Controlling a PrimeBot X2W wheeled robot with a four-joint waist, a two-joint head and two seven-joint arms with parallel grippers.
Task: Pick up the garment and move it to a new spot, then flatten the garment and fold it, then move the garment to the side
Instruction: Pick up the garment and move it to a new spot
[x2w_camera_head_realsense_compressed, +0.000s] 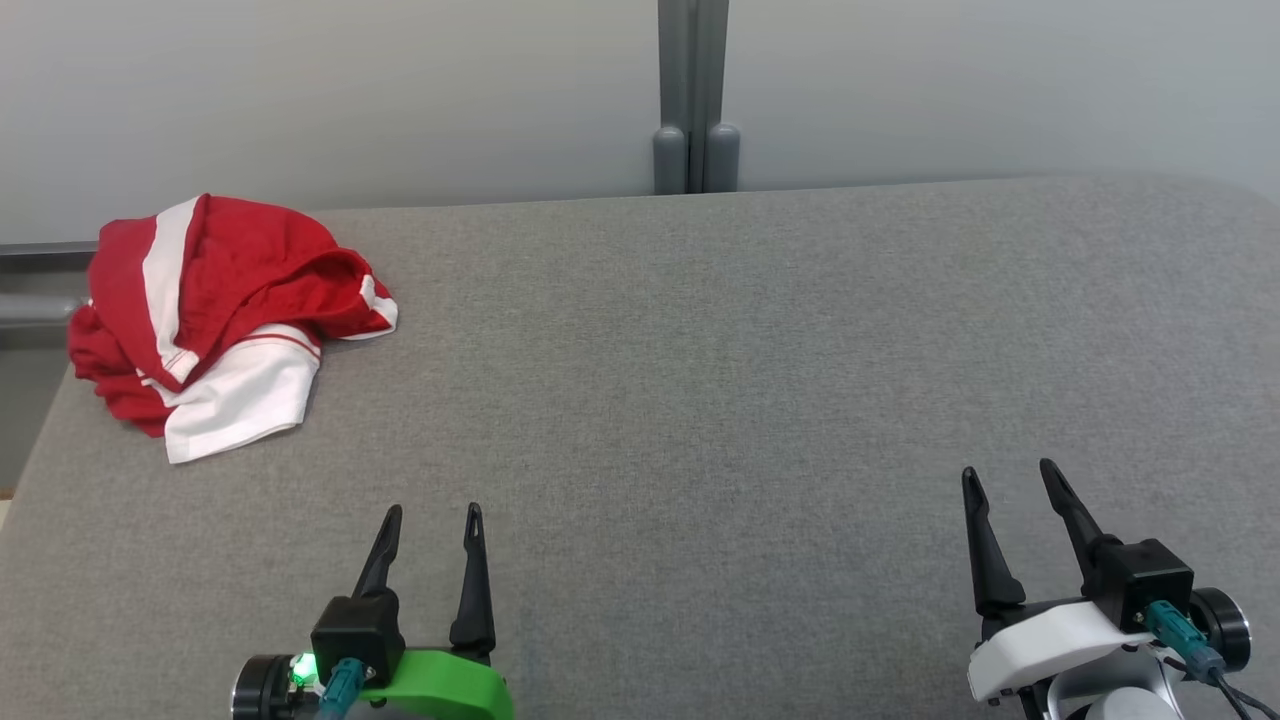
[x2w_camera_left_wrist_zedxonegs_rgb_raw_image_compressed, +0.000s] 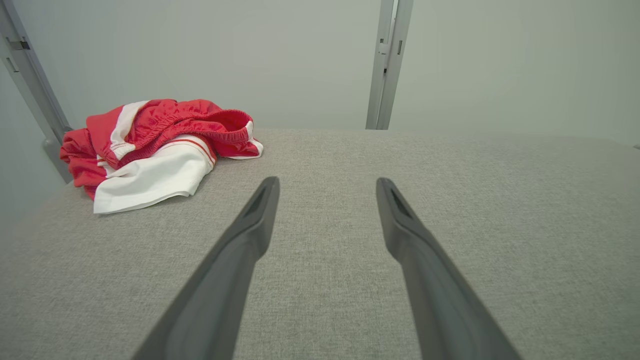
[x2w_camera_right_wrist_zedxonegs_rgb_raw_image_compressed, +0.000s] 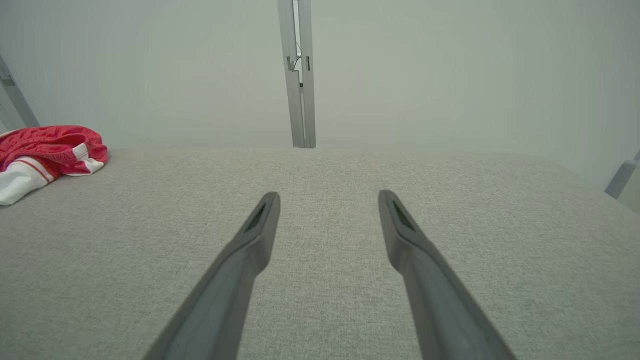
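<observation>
A crumpled red and white garment (x2w_camera_head_realsense_compressed: 215, 315) lies bunched at the far left corner of the grey padded table (x2w_camera_head_realsense_compressed: 700, 400); it also shows in the left wrist view as the garment (x2w_camera_left_wrist_zedxonegs_rgb_raw_image_compressed: 160, 150) and at the left edge of the right wrist view as the garment (x2w_camera_right_wrist_zedxonegs_rgb_raw_image_compressed: 45, 155). My left gripper (x2w_camera_head_realsense_compressed: 433, 515) stands open near the front edge, well short of the garment and to its right. At the front right my right gripper (x2w_camera_head_realsense_compressed: 1008, 472) is open too, far from the cloth. Nothing sits between either pair of fingers (x2w_camera_left_wrist_zedxonegs_rgb_raw_image_compressed: 260, 215).
A grey metal post (x2w_camera_head_realsense_compressed: 693, 100) rises behind the table's far edge against a pale wall. The table's left edge drops off just beyond the garment, with a grey rail (x2w_camera_head_realsense_compressed: 40, 255) behind it. The fabric surface stretches bare between the grippers.
</observation>
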